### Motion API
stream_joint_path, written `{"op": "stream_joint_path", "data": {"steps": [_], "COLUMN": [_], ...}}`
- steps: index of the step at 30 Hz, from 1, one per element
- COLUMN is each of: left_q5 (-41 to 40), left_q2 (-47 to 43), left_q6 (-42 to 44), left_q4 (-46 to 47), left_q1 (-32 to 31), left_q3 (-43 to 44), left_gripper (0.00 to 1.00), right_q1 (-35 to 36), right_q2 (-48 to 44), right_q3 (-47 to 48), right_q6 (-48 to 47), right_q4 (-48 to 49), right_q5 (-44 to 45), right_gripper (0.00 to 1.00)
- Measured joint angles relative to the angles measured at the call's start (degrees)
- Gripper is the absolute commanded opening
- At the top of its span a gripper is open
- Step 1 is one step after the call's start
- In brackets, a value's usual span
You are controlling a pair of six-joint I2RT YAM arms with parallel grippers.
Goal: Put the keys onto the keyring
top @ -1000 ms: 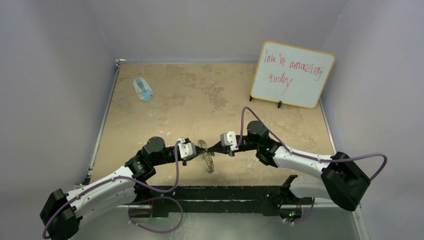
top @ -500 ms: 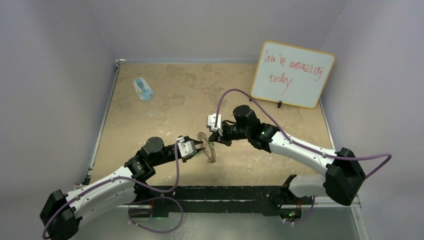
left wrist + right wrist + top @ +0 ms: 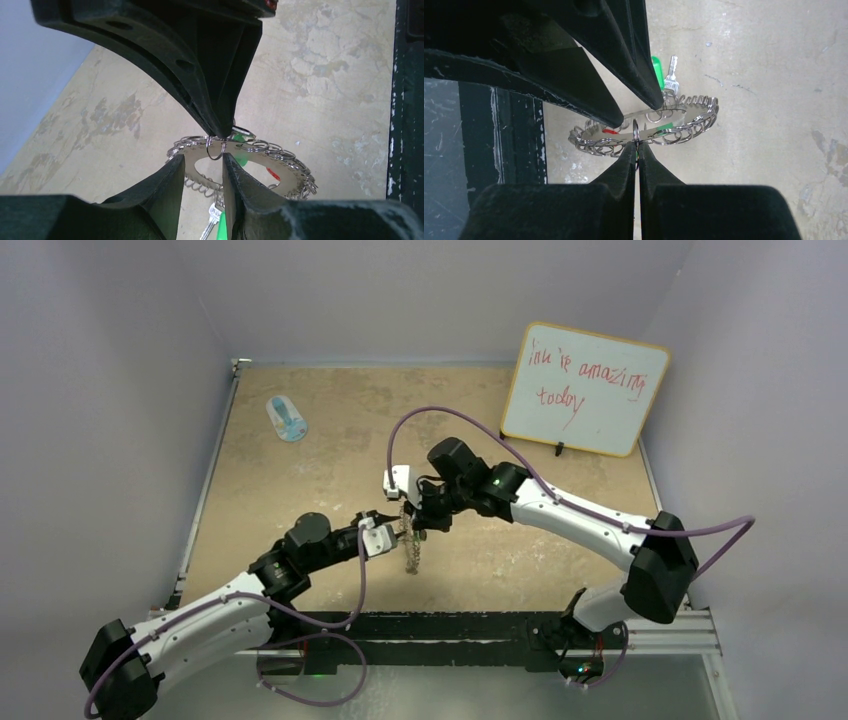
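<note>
A: State of right gripper [image 3: 636,150]?
B: Fully closed on one wire loop [image 3: 636,131] of the keyring [image 3: 694,125], which hangs above the table [image 3: 749,75].
A: What does the left wrist view add?
B: The left gripper [image 3: 203,159] is parted, with the keyring rim just beyond its fingertips.

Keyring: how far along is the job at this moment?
Done: a green-tagged key and a red tag appear to hang from the keyring. In hand: the right gripper pinches it at the rim, holding it off the table; the left gripper is parted just short of the rim. Left: any remaining keys, none in view.
</note>
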Motion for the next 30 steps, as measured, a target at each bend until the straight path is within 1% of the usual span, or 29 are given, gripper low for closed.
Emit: {"op": "stream_joint_path", "data": {"steps": [7, 17, 20, 26, 30], "left_q5": [0.20, 3.06, 3.76, 4.15, 4.22], "left_q2": [2.27, 6.14, 7.39, 8.11, 8.11], "left_q6": [2.71, 4.22, 4.37, 5.18, 5.29], "left_q4": [-3.19, -5.03, -5.29, -5.77, -5.90], "left_q1": [0.00, 0.00, 0.00, 0.00, 0.00], "left_q3": [2.64, 5.27, 5.88, 5.99, 6.14], "left_gripper": [0.29, 0.23, 0.19, 0.00, 0.00], "right_q1": [1.29, 2.29, 2.51, 2.71, 2.84], "right_q2": [1.55, 1.81, 1.84, 1.84, 1.84], "right_q3": [3.21, 4.42, 4.50, 4.70, 4.72], "right_q6": [-0.74, -1.27, -1.44, -1.66, -2.08], "right_q4": [-4.66, -5.90, -6.10, -6.56, -6.78], "right_q5": [2.32, 3.39, 3.67, 4.52, 4.72], "right_gripper": [0.00, 0.00, 0.00, 0.00, 0.00]}}
